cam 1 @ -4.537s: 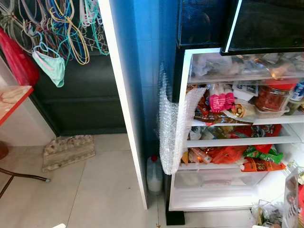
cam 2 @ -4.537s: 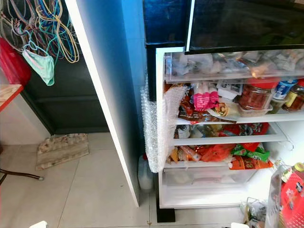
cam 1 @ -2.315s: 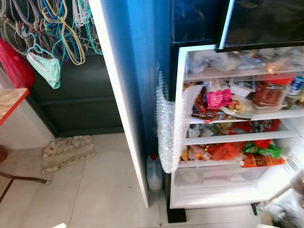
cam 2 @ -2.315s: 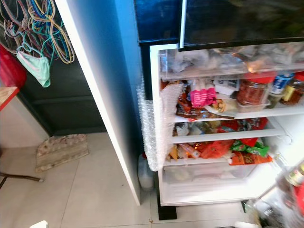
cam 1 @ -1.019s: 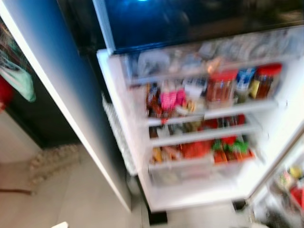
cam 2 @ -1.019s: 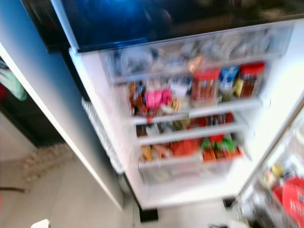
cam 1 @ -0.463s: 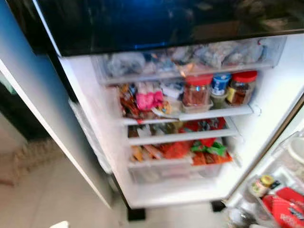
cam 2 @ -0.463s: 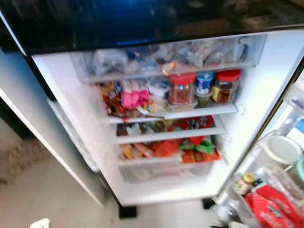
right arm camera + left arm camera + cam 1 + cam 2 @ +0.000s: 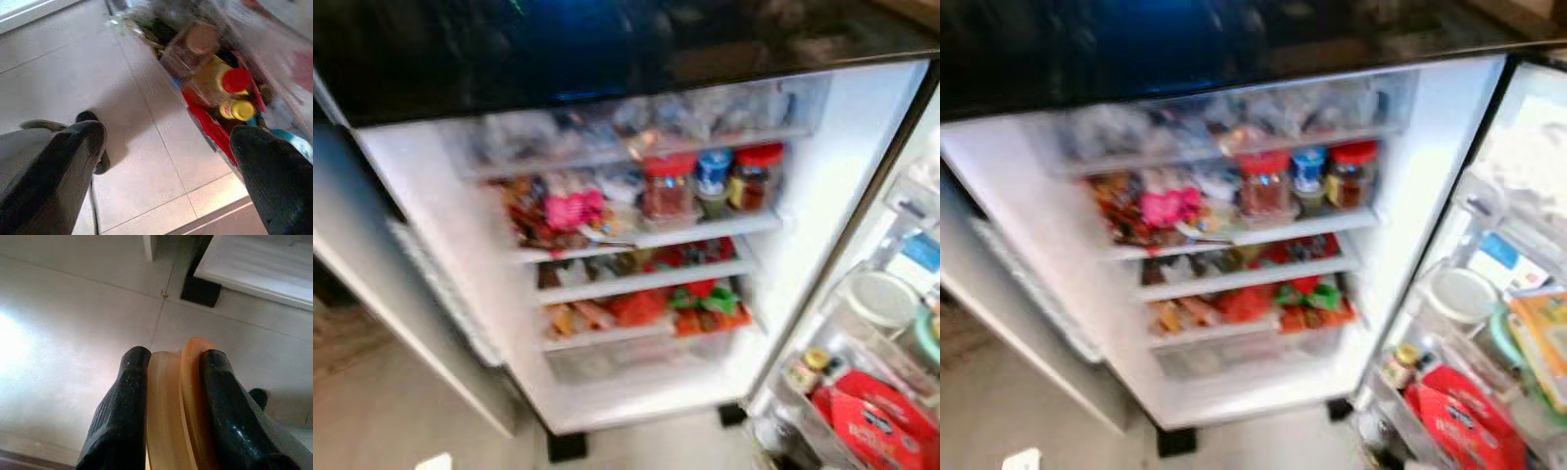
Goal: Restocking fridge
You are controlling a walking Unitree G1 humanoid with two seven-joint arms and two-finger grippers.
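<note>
Left end effector pinches a pale orange disc; right end effector gapes wide. Risk: crowded fridge shelves, centre frame, topple jars.

The fridge stands open in front of the robot, its door swung out to the right. Inside, a drawer sits at the top. Under it, three jars stand side by side on the upper shelf, with packets to their left. More packets lie on the lower shelf, above a bottom drawer. The door racks hold a tub and a small jar.
</note>
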